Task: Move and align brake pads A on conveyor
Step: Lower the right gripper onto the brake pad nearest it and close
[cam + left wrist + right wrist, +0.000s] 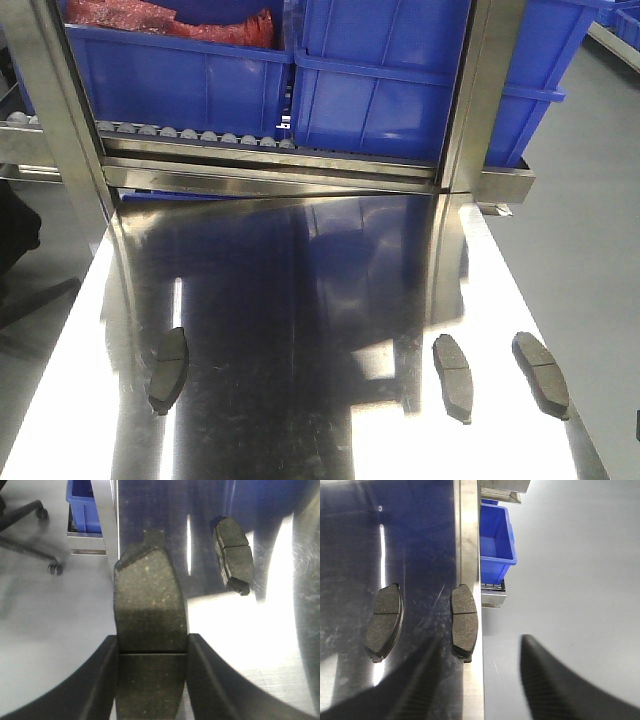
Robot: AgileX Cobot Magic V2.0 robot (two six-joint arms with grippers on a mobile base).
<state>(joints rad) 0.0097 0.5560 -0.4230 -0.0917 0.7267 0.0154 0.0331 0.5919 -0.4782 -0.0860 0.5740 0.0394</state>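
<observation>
Left fingers (95, 685) pinch the brake pad (150, 615) between them at its mid-length groove; likely stiff, dense. Right fingers (560, 685) spread, empty.

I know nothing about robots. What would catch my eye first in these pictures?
The mirror-bright steel table stands out first, with dark brake pads lying on it: one at the left and two near the right edge. Behind the table, big blue bins sit on a roller rack. In the left wrist view, the left gripper clamps a fourth brake pad close to the camera.
</observation>
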